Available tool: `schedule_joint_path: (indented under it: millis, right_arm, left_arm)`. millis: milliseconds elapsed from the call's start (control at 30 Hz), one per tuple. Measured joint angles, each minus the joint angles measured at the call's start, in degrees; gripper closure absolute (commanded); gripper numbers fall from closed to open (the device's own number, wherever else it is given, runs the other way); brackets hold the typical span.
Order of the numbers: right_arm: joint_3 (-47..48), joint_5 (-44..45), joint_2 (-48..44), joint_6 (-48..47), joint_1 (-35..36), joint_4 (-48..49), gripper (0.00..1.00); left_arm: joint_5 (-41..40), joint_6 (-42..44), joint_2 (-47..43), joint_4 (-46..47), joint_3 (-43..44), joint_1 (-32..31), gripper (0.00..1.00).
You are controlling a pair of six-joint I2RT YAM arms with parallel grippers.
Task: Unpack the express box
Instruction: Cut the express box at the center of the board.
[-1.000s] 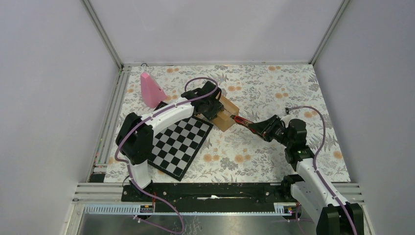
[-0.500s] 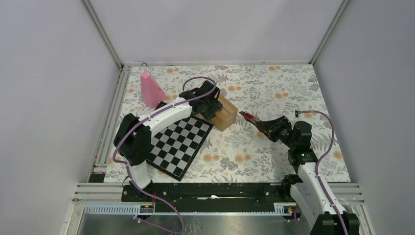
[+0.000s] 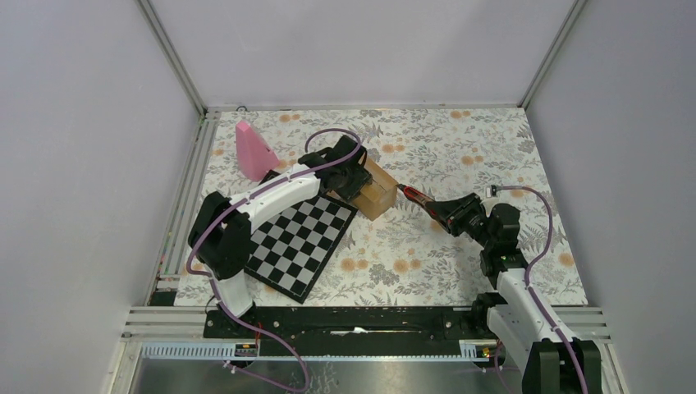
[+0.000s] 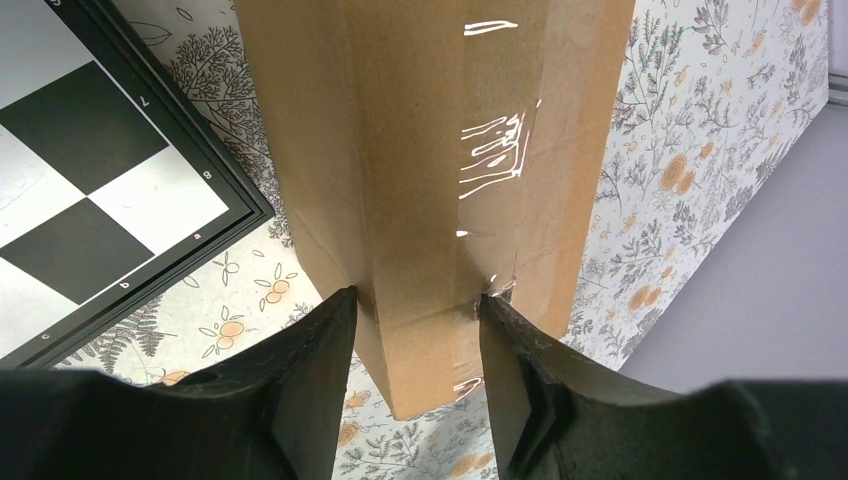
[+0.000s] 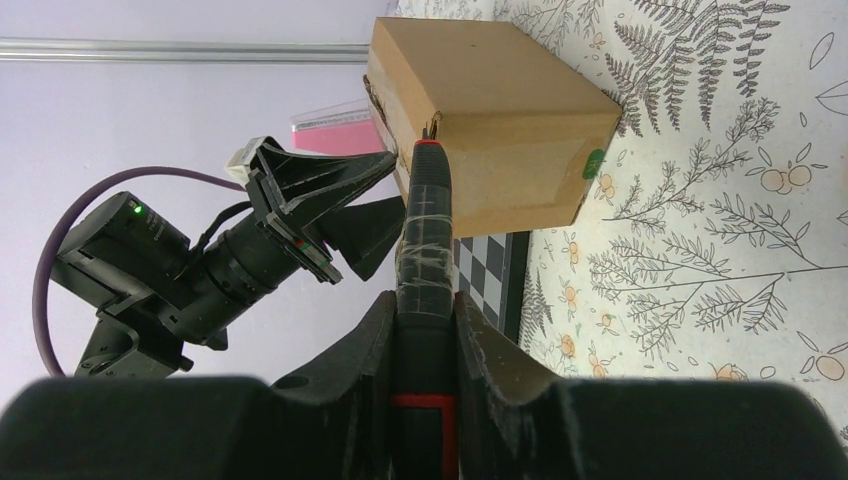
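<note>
The express box (image 3: 380, 191) is a small brown taped carton lying just past the chessboard's far corner. My left gripper (image 3: 354, 182) reaches over it from the left. In the left wrist view the box (image 4: 440, 150) sits between the jaws, and the left gripper (image 4: 415, 297) is part open. My right gripper (image 3: 437, 211) is shut on a black-and-red cutter (image 3: 413, 196). In the right wrist view the cutter (image 5: 425, 210) sticks out of the right gripper (image 5: 423, 300), its tip at the box's (image 5: 500, 110) near top edge. A green mark (image 5: 594, 165) shows on one face.
A black-and-white chessboard (image 3: 299, 238) lies near the left arm on the floral tablecloth. A pink cone (image 3: 253, 150) stands at the back left. White walls and metal rails enclose the table. The left gripper and its wrist show at the left of the right wrist view.
The right gripper drew the cutter back from the box towards the right, then shifted slightly nearer again. The left arm and the box have stayed in place.
</note>
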Motion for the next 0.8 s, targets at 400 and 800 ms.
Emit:
schedule_joint_path:
  millis: [400,800]
  right_arm:
    - [-0.96,-1.09,0.04,0.70,0.00,1.22,1.00]
    - [-1.25,-1.11,0.02,0.70,0.00,0.66,1.00]
  left_arm:
    - [0.07,0.00,-0.28,0.11,-0.26,0.04,0.50]
    - [0.11,0.00,-0.28,0.15,-0.26,0.04,0.51]
